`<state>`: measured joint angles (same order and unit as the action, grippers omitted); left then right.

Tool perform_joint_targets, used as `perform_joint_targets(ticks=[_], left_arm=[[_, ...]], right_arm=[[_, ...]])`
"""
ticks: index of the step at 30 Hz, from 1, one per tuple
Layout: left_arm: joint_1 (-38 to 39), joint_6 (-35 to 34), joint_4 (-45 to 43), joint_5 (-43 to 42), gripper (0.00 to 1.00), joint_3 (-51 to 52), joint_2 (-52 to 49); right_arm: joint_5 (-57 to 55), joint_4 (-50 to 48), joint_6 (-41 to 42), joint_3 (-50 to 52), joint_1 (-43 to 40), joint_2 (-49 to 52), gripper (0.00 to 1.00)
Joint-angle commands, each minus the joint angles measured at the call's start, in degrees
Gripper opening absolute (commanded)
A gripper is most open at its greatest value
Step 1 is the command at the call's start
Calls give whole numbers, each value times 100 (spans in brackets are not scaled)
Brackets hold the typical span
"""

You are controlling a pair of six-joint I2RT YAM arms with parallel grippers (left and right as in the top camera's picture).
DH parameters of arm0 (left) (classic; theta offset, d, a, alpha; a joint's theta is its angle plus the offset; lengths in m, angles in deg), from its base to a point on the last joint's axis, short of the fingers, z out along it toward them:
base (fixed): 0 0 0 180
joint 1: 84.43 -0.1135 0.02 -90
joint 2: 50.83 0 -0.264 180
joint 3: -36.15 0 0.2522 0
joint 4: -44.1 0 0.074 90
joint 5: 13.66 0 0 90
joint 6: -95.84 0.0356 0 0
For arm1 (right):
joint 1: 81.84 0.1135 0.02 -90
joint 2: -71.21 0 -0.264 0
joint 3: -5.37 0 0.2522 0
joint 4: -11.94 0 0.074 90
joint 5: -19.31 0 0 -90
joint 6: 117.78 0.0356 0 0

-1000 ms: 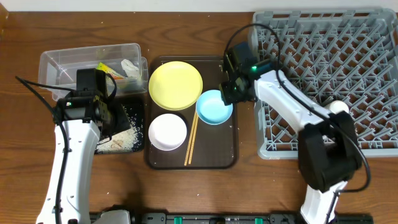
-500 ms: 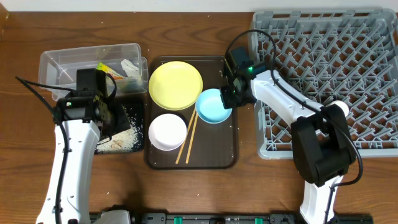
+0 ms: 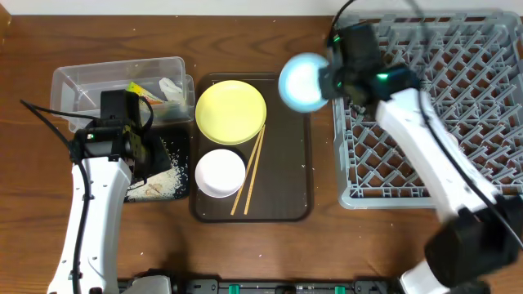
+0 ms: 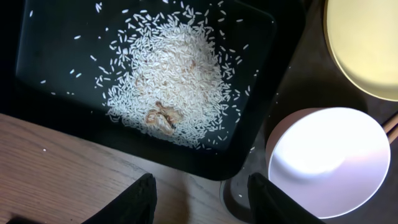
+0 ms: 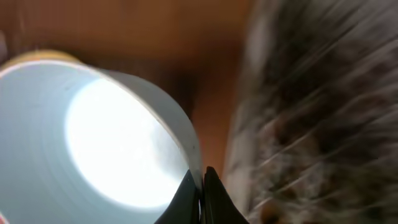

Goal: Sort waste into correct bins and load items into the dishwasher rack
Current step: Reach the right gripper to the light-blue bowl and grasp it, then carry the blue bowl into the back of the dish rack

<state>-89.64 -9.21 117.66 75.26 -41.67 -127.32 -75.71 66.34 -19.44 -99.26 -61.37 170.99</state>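
My right gripper (image 3: pixel 331 82) is shut on the rim of the light blue bowl (image 3: pixel 302 82) and holds it in the air above the brown tray's far right corner, just left of the grey dishwasher rack (image 3: pixel 458 106). In the right wrist view the fingers (image 5: pixel 186 193) pinch the bowl (image 5: pixel 93 143) wall. The yellow plate (image 3: pixel 231 112), white bowl (image 3: pixel 221 172) and chopsticks (image 3: pixel 249 171) lie on the brown tray. My left gripper (image 4: pixel 202 186) hangs open and empty over the table edge beside the black tray (image 4: pixel 56 37) of rice (image 4: pixel 174 81).
The clear tub (image 3: pixel 98 82) at the back left holds a green-and-orange wrapper (image 3: pixel 139 88) and a white scrap (image 3: pixel 170 86). The dark brown serving tray (image 3: pixel 286 188) sits between the bins and the rack. The rack (image 5: pixel 323 112) shows blurred in the right wrist view.
My right gripper shut on the blue bowl's rim and lifted it off the brown tray, up and right toward the rack. The chopsticks shifted slightly. The left arm stayed still.
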Motion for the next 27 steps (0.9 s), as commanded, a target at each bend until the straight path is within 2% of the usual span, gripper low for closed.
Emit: perform_joint_targets(ticks=[1, 6, 9, 12, 18, 27], left_arm=[[-24, -52, 17, 48, 50, 7, 42], [-24, -50, 13, 48, 50, 7, 39], [-24, -52, 13, 48, 50, 7, 39], [-24, -50, 13, 48, 50, 7, 39], [-24, -52, 13, 48, 50, 7, 39], [-24, -52, -24, 46, 50, 7, 42]], right_arm=[[-957, -286, -719, -98, -120, -282, 1], [-1888, -1091, -2072, -92, -208, -236, 1], [-3104, -1746, -2218, -92, -317, -85, 1], [-3869, -2435, -2439, -92, -501, 155, 1], [-3998, -2940, -3021, -92, -811, 647, 1], [-4068, -3272, -3073, -94, -966, 1351, 1]])
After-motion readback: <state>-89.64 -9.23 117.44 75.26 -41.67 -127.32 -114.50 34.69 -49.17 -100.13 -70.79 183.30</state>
